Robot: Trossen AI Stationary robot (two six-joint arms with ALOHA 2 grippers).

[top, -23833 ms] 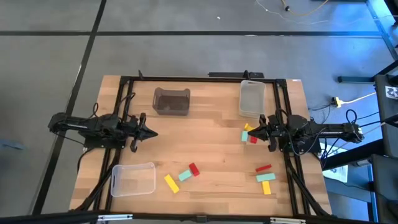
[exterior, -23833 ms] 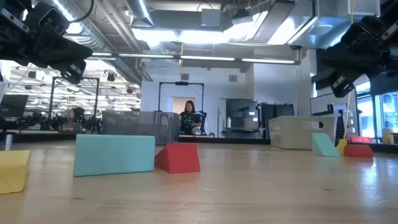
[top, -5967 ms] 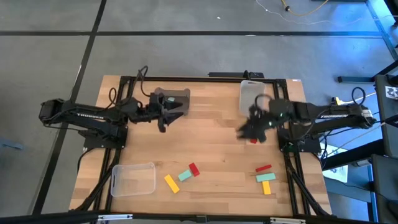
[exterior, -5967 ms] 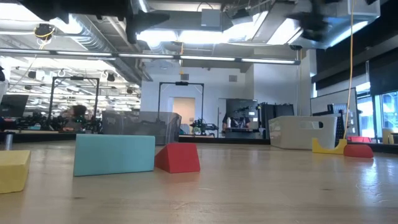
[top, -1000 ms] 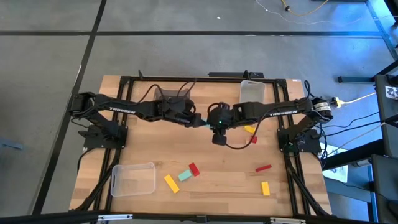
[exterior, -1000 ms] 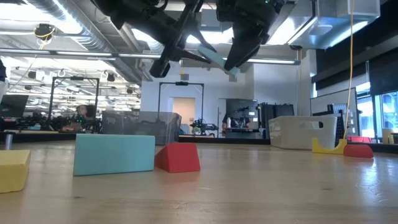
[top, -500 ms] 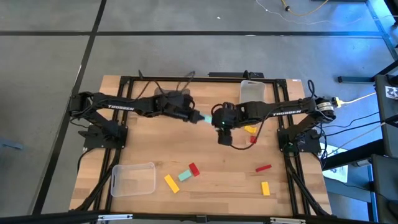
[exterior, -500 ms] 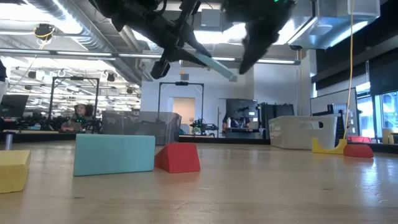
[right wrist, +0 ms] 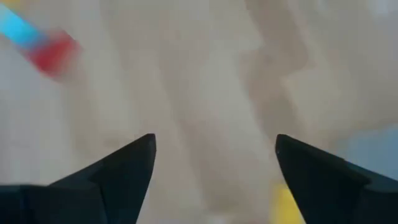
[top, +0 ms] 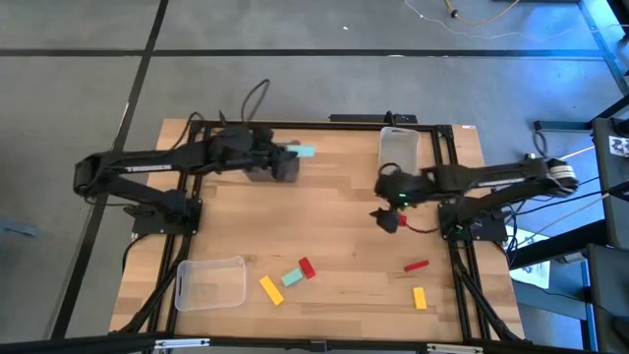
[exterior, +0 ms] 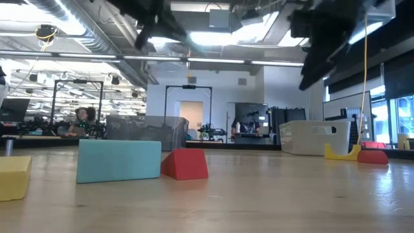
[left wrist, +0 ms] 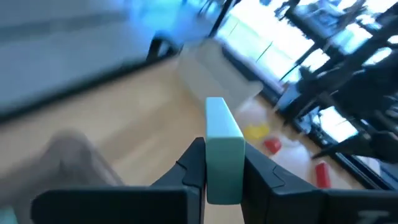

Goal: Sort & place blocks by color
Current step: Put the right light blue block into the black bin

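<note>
My left gripper (top: 293,153) is shut on a mint green block (top: 305,151), held in the air by the dark bin (top: 285,172) at the table's far side. In the left wrist view the block (left wrist: 221,134) juts forward between the fingers. My right gripper (top: 385,214) hangs open and empty over the right part of the table, by a red block (top: 393,223). More blocks lie flat on the table: a yellow one (top: 271,289), a mint one (top: 292,278) and a red one (top: 307,267) near the front, plus a red one (top: 416,265) and a yellow one (top: 420,297) at the right. My left gripper pinches the mint block's near end (left wrist: 224,177) between its two fingers, one on each side face. The fingers (left wrist: 194,163) come roughly level from the table's left, lying along the block. The block sticks out past the fingertips, lifted clear of the table.
A clear bin (top: 398,154) stands at the far right and another clear bin (top: 210,283) at the near left. The table's black frame (top: 295,124) runs along its far edge. Bare wood lies between the two arms in the middle.
A second ago both grippers met on the mint block in mid-air over the table's middle. My right gripper has opened, let go and drawn back toward the right edge. My left gripper has kept the block, rolled its wrist and carried it up and toward the far left, to the dark bin.
</note>
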